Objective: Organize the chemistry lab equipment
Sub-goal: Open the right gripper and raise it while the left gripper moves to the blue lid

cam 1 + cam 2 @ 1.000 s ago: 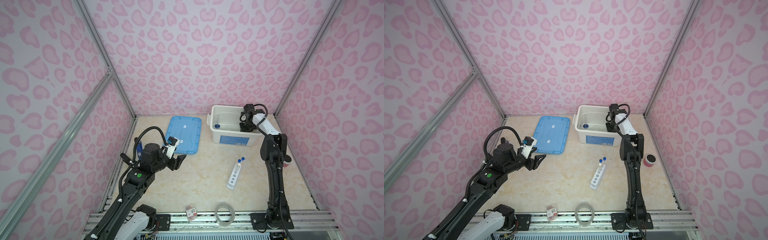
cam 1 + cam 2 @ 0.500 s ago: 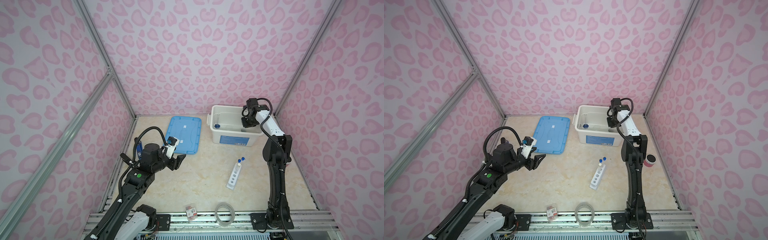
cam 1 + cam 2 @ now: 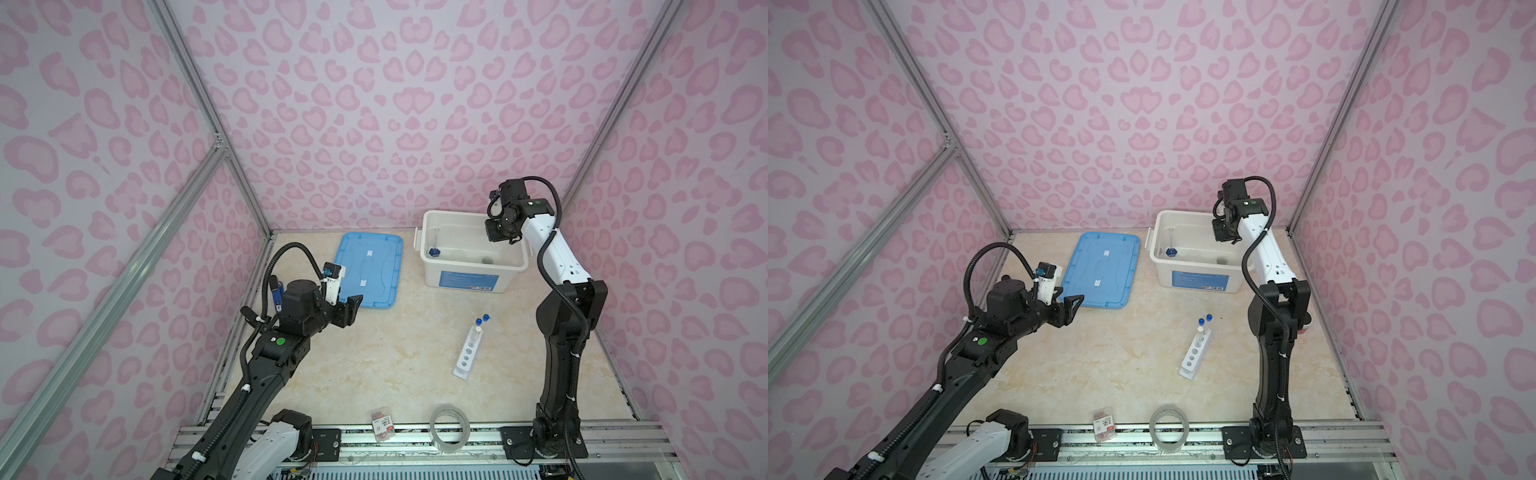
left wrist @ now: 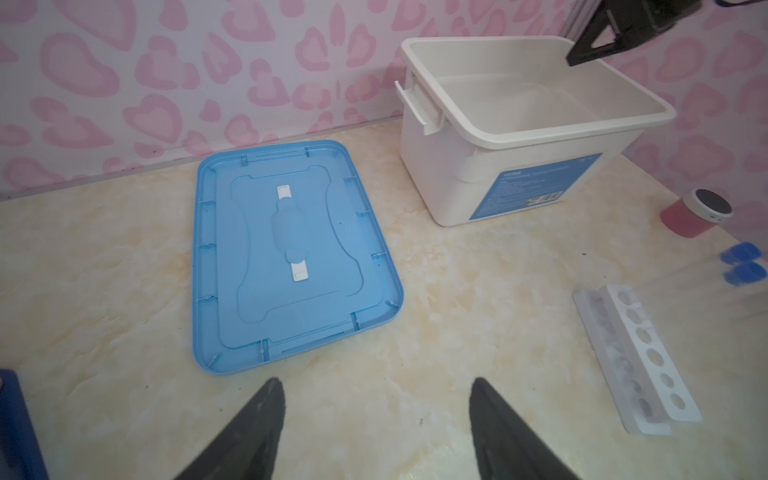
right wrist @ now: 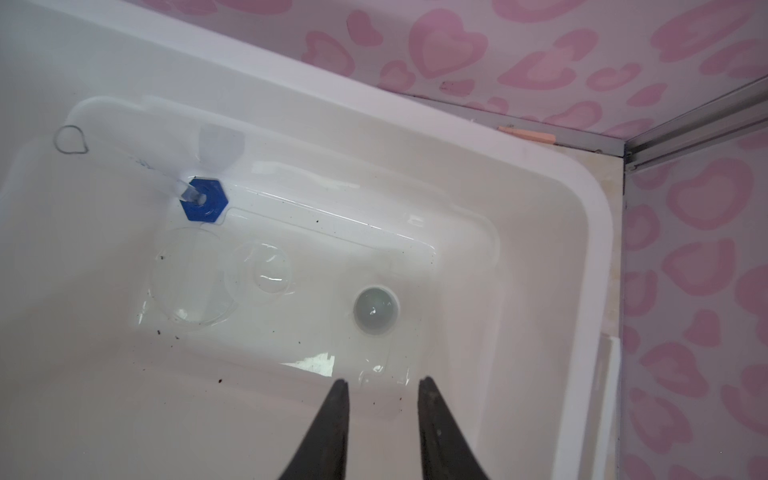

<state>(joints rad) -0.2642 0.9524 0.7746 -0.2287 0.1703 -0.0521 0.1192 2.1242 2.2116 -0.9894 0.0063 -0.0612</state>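
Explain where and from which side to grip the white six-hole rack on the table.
Probably the white six-hole rack at its middle, from straight above, jaws closing across its narrow width. It lies flat as a long thin bar, so its long sides offer the grip; mid-length keeps clear of the blue-capped tubes by its far end.

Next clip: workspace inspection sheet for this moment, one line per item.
Surface: beige marbled tabletop.
Job's things: open white bin holds blue-based cylinder, petri dish, tiny glass dish, white cup; blue lid flat beside it; six-hole rack and blue-capped test tubes on the tabletop.
Clutter: tape roll and red-labelled packet at the front edge; red jar by the right arm.
Grippers: left gripper open, empty, above the tabletop; right gripper open, empty, over the bin.
Cables: black hoses loop at both wrists, clear of everything.
Surroundings: pink heart-print walls, metal frame.
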